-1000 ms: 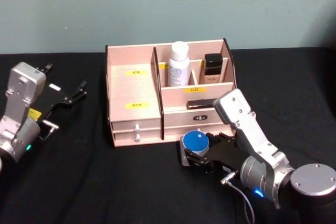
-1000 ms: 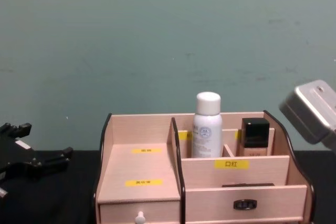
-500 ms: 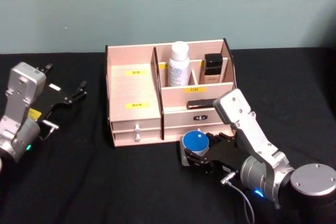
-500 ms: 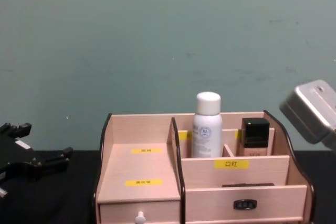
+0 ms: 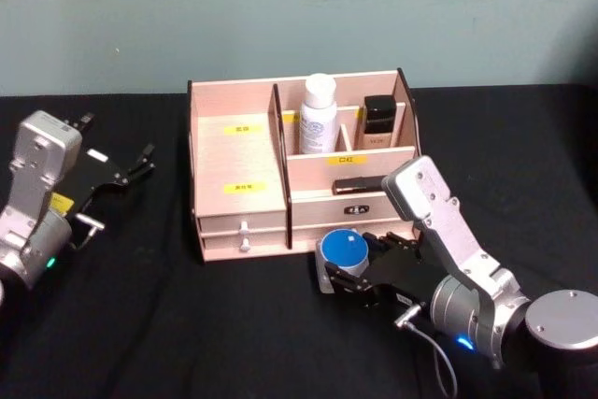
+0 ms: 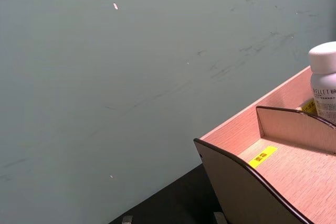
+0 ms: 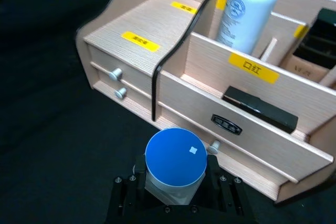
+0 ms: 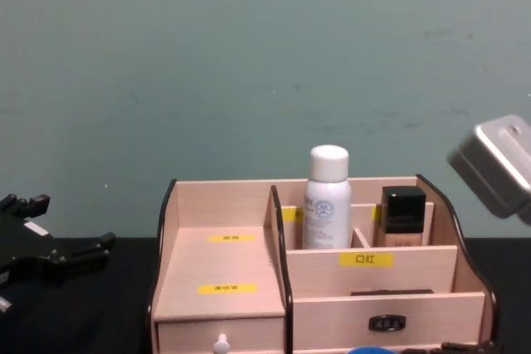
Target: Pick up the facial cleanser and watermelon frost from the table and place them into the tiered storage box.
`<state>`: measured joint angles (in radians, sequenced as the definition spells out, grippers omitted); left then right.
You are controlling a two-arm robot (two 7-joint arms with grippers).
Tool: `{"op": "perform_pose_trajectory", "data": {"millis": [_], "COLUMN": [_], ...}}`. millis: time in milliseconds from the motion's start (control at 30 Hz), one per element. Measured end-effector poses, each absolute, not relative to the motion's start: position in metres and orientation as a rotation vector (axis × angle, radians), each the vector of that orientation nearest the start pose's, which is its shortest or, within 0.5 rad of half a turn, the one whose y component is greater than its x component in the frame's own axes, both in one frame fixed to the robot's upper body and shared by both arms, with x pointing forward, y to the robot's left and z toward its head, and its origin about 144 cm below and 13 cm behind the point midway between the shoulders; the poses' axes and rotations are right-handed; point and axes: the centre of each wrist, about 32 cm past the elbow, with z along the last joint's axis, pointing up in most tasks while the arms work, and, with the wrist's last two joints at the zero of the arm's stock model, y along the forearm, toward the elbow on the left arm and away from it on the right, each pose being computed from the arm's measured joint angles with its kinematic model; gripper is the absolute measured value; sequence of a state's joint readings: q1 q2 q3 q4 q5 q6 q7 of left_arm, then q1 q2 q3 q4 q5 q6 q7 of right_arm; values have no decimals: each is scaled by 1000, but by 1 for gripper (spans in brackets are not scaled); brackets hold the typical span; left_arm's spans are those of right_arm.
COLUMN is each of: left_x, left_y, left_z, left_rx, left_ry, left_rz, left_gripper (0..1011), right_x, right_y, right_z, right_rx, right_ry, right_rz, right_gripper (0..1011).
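Halfway there: a few things in the box, one in the jaws.
The right gripper (image 5: 346,277) has its jaws clamped on a blue-topped jar (image 5: 345,249), low by the black table (image 5: 168,324), just in front of the tiered storage box (image 5: 238,151) drawers. I think it must next go up into a slot. A white bottle (image 5: 318,119) already stands in a back slot. The left gripper (image 5: 112,161) sits far off, jaws apart.

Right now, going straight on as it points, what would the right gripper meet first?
Probably the lower front of the tiered storage box, close ahead of the right gripper holding the blue-lidded jar; depth unclear.
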<state>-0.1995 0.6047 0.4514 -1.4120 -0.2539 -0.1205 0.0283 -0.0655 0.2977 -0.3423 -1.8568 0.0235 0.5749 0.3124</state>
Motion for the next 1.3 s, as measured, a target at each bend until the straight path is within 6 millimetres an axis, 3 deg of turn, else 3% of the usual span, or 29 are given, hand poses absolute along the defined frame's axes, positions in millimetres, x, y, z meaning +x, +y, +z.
{"op": "perform_pose_trajectory", "data": {"millis": [800,1300], "left_x": [489,489], "left_y": [310,310], "left_z": [1140,1140], "left_rx": [304,304], "left_ry": [-285,-285], "left_rz": [1248,1248], "left_gripper": [1001,1001], "right_x": [401,417], "right_y": [-183,-162], "right_z": [1223,1242], "right_rx": [-421,-379], "right_ry": [70,7], "right_rz": [-756,-721], "right_gripper": [695,695]}}
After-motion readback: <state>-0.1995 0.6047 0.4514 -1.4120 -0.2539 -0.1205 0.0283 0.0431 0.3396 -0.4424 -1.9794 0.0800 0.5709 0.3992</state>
